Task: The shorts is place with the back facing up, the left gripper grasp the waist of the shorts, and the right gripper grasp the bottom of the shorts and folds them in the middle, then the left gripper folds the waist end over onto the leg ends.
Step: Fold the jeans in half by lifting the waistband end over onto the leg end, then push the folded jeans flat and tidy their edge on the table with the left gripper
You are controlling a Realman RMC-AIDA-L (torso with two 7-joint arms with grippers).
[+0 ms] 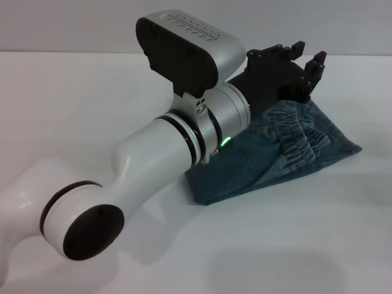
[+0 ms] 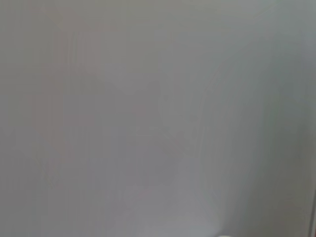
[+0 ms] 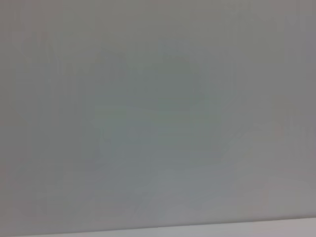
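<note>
Head view: black two-fingered left gripper [image 1: 304, 58] hovering spread and empty above the far edge of the folded blue denim shorts [image 1: 278, 156] | shorts lying on white table [image 1: 318, 245], ruffled waistband [image 1: 300, 144] uppermost | soft, limp, light; pinching the thick gathered band looks safest | right gripper unseen.

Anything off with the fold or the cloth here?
Nothing damaged. The shorts lie folded in a compact bundle, elastic waist bunched on top, edges slightly askew. The left gripper hangs open above them; the right one is out of view.
</note>
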